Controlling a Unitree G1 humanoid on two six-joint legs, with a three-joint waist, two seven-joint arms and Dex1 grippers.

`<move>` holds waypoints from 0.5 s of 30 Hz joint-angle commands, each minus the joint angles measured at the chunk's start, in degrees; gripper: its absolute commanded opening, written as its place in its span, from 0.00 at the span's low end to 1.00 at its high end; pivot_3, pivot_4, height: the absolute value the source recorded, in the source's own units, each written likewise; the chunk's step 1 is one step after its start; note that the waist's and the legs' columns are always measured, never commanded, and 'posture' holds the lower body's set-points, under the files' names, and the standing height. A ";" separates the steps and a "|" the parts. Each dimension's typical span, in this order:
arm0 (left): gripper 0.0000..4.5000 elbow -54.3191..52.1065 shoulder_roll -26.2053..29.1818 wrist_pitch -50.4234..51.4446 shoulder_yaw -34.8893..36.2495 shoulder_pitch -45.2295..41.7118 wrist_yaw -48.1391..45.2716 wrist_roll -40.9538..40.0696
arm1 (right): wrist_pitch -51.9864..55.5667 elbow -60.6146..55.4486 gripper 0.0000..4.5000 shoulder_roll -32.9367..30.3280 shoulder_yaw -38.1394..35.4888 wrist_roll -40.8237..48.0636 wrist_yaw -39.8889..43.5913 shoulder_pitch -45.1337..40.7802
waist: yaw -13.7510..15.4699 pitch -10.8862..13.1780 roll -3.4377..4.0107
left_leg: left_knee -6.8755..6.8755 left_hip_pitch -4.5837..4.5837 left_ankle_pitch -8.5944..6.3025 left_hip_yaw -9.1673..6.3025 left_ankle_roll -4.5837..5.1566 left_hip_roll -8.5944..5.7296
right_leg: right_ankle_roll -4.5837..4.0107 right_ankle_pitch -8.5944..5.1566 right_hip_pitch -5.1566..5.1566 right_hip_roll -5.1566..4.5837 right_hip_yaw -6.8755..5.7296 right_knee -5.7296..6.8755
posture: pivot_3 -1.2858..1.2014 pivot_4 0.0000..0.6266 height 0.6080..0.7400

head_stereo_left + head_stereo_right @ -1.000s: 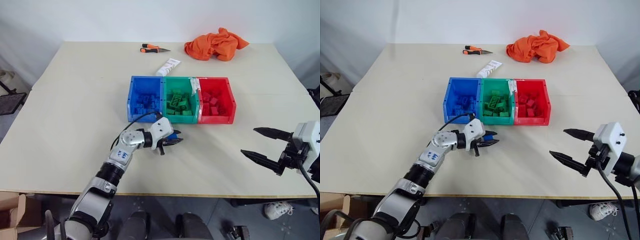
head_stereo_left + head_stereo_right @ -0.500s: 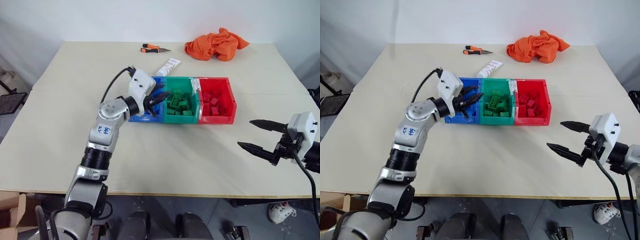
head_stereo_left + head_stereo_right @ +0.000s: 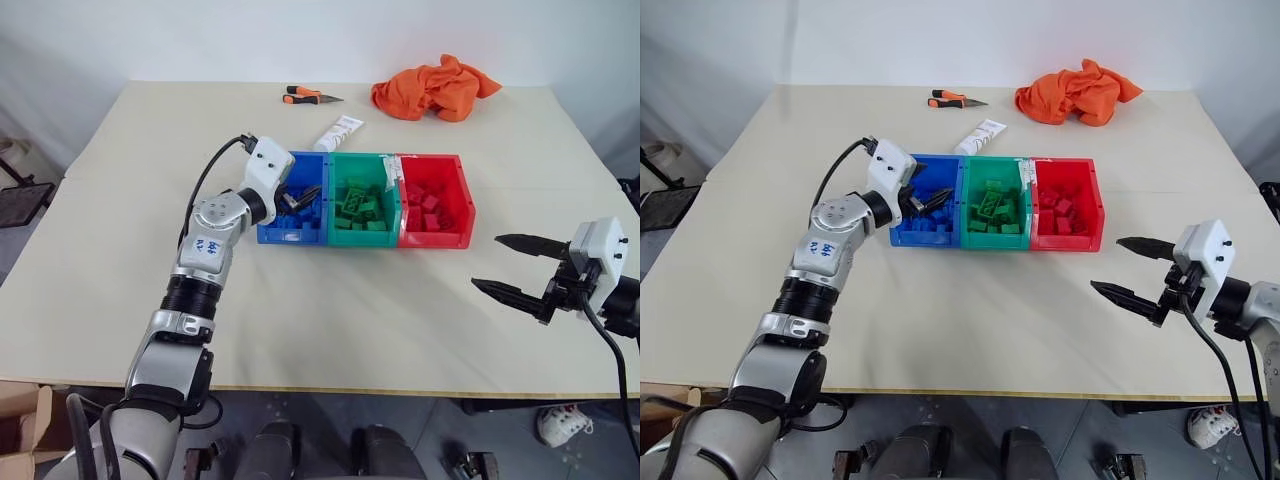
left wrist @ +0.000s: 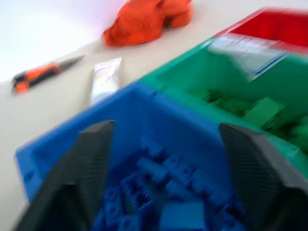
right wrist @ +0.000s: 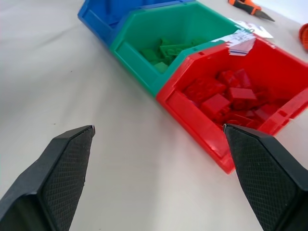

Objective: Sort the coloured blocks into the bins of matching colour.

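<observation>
**Sorting nearly settled: left arm poised over the blue bin**

Now spread across a pale counter [image 3: 120, 250], three joined bins stand in a row near its middle, with the blue bin [image 3: 268, 233] on the robot's left, the green bin [image 3: 362, 159] in the centre and the red bin [image 3: 462, 215] on the right. An orange cloth [image 3: 432, 88] lies crumpled at the far edge, well apart from the bins. The left arm reaches in from the near left, and the left gripper [image 3: 300, 197] hangs over the blue bin, its black fingers [image 4: 86, 163] spread apart with nothing between them; in the left wrist view, blue blocks [image 4: 168, 192] lie heaped directly below. The right gripper [image 3: 515, 265] hovers over bare counter to the near right of the red bin, well clear of it, its fingers [image 5: 62, 173] wide apart and empty. Green blocks [image 3: 357, 208] fill the floor of the green bin, and red blocks [image 3: 428, 203] lie piled in the red bin, each colour in its matching box. A white tube [image 3: 336, 132] lies just beyond the bins, between the blue and green ones. Farther back, an orange-handled tool [image 3: 305, 96] rests on the counter to the left of the cloth.
</observation>
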 commanded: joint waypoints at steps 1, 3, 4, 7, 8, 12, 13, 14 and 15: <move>0.82 -8.60 2.47 1.59 2.02 1.82 -5.13 -4.48 | -1.80 1.78 1.00 -0.23 1.16 -0.46 1.04 -2.93 | -0.27 0.00 0.00 | 0.00 0.00 0.00 0.00 0.00 0.01 | 0.00 0.00 0.00 0.01 0.00 0.00 | 0.52 0.24 1.00; 0.82 -14.26 3.99 5.33 2.67 4.94 -11.17 -9.88 | -2.48 3.43 1.00 -0.20 2.37 -0.84 1.54 -4.76 | -0.39 -0.01 0.02 | -0.02 0.04 0.01 0.02 -0.02 0.01 | 0.00 0.00 0.00 0.01 0.02 0.01 | 0.52 0.24 1.00; 0.82 -17.36 5.10 6.05 2.57 6.96 -13.81 -11.65 | -2.86 4.34 1.00 -0.18 2.92 -1.10 1.92 -5.65 | -0.47 -0.02 0.04 | -0.02 0.07 0.01 0.03 -0.03 0.03 | 0.00 0.00 0.00 0.02 0.03 0.00 | 0.52 0.24 1.00; 0.82 -25.82 10.52 9.07 2.54 15.14 -22.74 -17.16 | -4.10 7.17 1.00 -0.12 4.65 -1.96 3.09 -8.22 | -1.00 -0.03 0.05 | -0.04 0.07 0.01 0.01 -0.04 0.04 | -0.01 0.00 0.01 0.02 0.04 0.03 | 0.52 0.24 1.00; 0.82 -28.27 13.46 10.79 3.18 18.71 -25.81 -19.07 | -4.55 8.17 1.00 -0.28 5.15 -2.25 3.67 -9.01 | -1.10 -0.03 0.05 | -0.06 0.08 0.01 0.00 -0.04 0.04 | -0.01 0.00 0.01 0.01 0.05 0.02 | 0.52 0.24 1.00; 0.82 -28.98 22.50 10.34 6.20 27.77 -32.31 -20.47 | -6.29 12.03 1.00 -1.89 6.02 -3.53 6.91 -10.47 | -1.45 -0.02 0.05 | -0.07 0.10 0.01 -0.08 -0.03 0.05 | -0.03 -0.01 0.04 -0.02 0.04 -0.19 | 0.52 0.24 1.00; 0.82 -28.13 24.11 8.67 6.41 29.07 -33.33 -19.61 | -6.69 12.93 1.00 -2.28 6.06 -3.92 7.66 -10.58 | -1.36 -0.02 0.05 | -0.06 0.09 0.01 -0.09 -0.04 0.06 | -0.04 -0.02 0.05 -0.02 0.04 -0.21 | 0.52 0.24 1.00; 0.82 -26.57 26.12 7.64 6.99 30.40 -34.30 -18.83 | -7.33 14.20 1.00 -2.93 6.12 -4.50 8.67 -10.59 | -1.22 -0.02 0.06 | -0.06 0.09 0.02 -0.10 -0.03 0.05 | -0.04 -0.02 0.07 -0.03 0.03 -0.23 | 0.52 0.24 1.00; 0.82 -24.42 27.07 6.58 8.27 30.79 -34.35 -18.79 | -8.05 15.53 1.00 -3.66 6.15 -5.12 9.72 -10.59 | -1.09 -0.02 0.06 | -0.05 0.10 0.02 -0.13 -0.03 0.03 | -0.04 -0.02 0.10 -0.07 0.03 -0.24 | 0.52 0.24 1.00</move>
